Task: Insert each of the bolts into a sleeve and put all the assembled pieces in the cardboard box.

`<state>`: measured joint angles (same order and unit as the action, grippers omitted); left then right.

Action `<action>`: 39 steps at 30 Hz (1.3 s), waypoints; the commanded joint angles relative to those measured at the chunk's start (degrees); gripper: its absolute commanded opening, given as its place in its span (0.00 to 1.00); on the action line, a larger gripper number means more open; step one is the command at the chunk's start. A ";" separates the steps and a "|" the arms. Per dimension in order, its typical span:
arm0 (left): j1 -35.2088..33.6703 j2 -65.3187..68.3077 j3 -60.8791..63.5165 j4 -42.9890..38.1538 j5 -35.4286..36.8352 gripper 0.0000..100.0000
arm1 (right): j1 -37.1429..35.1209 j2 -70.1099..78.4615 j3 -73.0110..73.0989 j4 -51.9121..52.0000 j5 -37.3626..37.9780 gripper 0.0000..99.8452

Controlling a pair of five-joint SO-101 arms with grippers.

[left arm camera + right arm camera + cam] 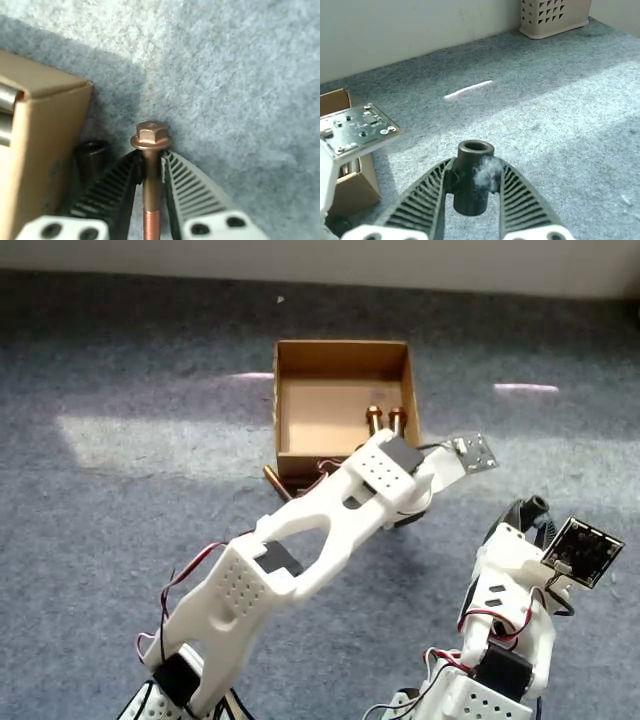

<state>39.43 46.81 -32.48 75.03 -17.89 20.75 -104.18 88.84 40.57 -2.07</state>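
My left gripper [150, 156] is shut on the shaft of a copper hex-head bolt [151, 136], held just off the front corner of the cardboard box [35, 145]. A black sleeve [93, 154] stands on the carpet beside that box wall. My right gripper [472, 169] is shut on another black sleeve [471, 186], bore upward, above the carpet. In the high view the left arm [330, 515] stretches to the box [290, 430], where two assembled pieces [385, 420] lie against the right wall. The right arm holds its sleeve [532, 510] at the lower right.
A copper-coloured piece [272, 478] lies by the box's front left corner. Grey carpet [120, 540] covers the whole floor. A beige perforated basket [555, 15] stands by the far wall. The left arm's camera board [357, 127] hangs near the box.
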 commanded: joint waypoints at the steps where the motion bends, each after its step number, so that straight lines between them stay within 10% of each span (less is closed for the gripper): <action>1: -1.54 -7.52 3.30 1.05 1.05 0.00 | 0.22 -1.01 -0.48 -1.54 -0.35 0.01; 29: -7.16 -53.58 45.23 -18.81 16.44 0.00 | -4.79 -1.01 -0.57 -1.19 -0.26 0.01; 39: -7.25 -66.07 55.60 -25.93 21.01 0.00 | -16.66 -1.01 -2.86 8.31 -0.35 0.01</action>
<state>32.66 -12.62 20.79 53.76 2.15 7.65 -104.26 88.84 45.67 -2.07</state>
